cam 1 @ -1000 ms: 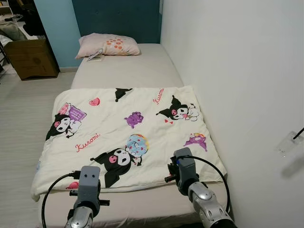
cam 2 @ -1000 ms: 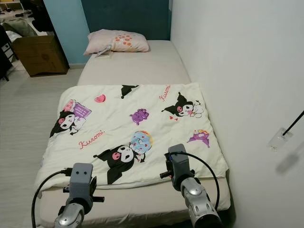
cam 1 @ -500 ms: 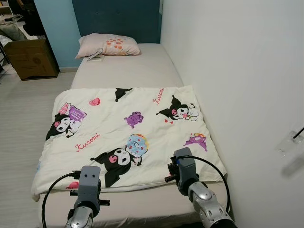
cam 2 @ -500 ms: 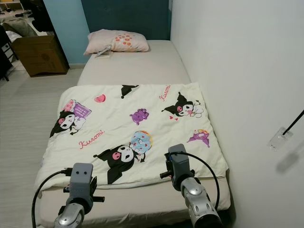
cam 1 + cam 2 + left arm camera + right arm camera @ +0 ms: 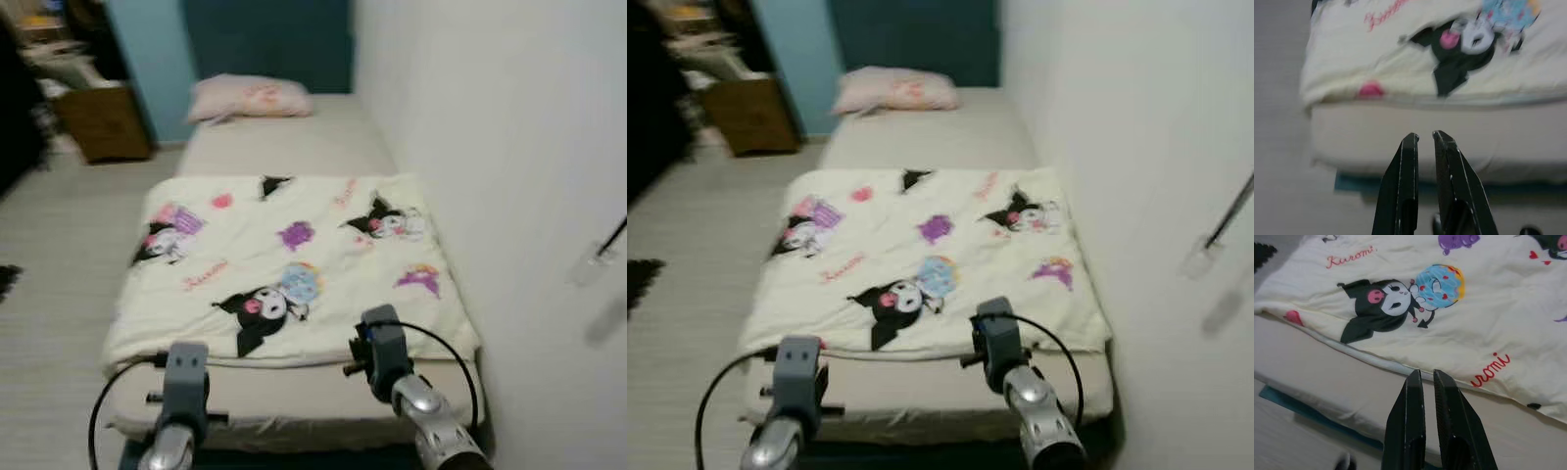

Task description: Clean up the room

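I'm at the foot of the bed [image 5: 284, 147], head camera blurred. The cream cartoon-print blanket [image 5: 294, 264] is spread flat over the near half of the mattress, centre of the frame. Its near hem lies just short of the foot edge, leaving a bare strip of mattress along the bottom. A pink pillow [image 5: 253, 98] sits at the head end, top centre, against the dark headboard [image 5: 265, 39]. Something small lies at the pillow's near corner; too blurred to name.

The left gripper [image 5: 1422, 142] is low in the lower left, raised over the foot corner. The wrist view has its two fingers almost together with a thin gap, holding nothing, aimed at the mattress side below the blanket hem. The right gripper [image 5: 1426, 377] is in the lower centre-right. Its fingers are likewise nearly together and empty, their tips over the bare strip just short of the hem.

A cardboard box [image 5: 103, 122] stands upper left by the blue wall [image 5: 147, 59], with dark clutter beyond it that I cannot make out. A dark patch [image 5: 8, 279] lies on the floor at the left edge. The white wall [image 5: 490, 147] runs down the right side.

My read: the blanket part looks finished, nothing is gripped, and I'm between steps. The next move calls for finding another item to tidy, likely on the left floor side. That means turning that way, steadying the view, then opening a gripper before any reach.
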